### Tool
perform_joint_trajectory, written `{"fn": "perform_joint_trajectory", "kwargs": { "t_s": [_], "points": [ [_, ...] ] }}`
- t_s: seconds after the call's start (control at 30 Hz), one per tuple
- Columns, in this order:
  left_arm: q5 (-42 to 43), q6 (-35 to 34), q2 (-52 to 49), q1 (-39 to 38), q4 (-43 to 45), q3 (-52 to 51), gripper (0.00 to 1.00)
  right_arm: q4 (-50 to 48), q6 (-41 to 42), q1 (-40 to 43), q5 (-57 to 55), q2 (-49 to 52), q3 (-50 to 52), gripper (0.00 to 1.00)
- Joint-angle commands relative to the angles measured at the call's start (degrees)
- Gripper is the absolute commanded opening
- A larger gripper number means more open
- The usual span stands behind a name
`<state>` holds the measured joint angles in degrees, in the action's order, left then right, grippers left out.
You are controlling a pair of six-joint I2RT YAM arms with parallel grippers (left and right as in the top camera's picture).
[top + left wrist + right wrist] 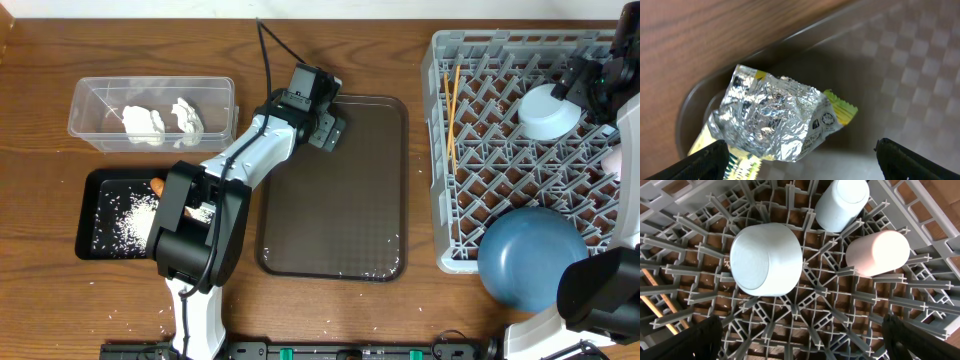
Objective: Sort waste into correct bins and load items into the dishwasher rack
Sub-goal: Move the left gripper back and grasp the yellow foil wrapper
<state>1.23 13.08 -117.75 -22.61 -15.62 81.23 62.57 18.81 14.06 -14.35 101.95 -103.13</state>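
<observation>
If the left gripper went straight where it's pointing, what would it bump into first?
The left gripper would most likely meet the foil wrapper first. It lies straight ahead between the open jaws, in a corner of the brown tray. Depth is unclear.

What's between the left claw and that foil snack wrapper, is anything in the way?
Nothing visible. The left claw is open, and the foil wrapper lies crumpled just ahead of it, alone in a corner of the brown tray, with only bare tray around it.
</observation>
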Motion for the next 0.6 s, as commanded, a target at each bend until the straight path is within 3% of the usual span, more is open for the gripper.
{"fn": "perform_joint_trajectory", "kwargs": {
  "t_s": [0.0, 0.13, 0.3, 0.57],
  "points": [
    [-0.96, 11.13, -0.87, -0.02, -0.07, -0.13, 0.96, 0.07, 0.44, 0.13, -0.22, -0.35, -0.92, 0.99],
    [-3.74, 12.70, -2.19, -0.02, 0.35, -0.13, 0.94, 0.07, 0.44, 0.13, -0.22, -0.35, -0.92, 0.99],
    [-4.92, 12.81, -2.36, 0.02, 0.74, -0.13, 0.73, 0.07, 0.44, 0.13, -0.22, -0.35, -0.92, 0.99],
    [-2.40, 12.72, -2.49, 0.02, 3.13, -0.13, 0.73, 0.07, 0.44, 0.13, -0.22, -0.35, -0.92, 0.99]
  ]
}}
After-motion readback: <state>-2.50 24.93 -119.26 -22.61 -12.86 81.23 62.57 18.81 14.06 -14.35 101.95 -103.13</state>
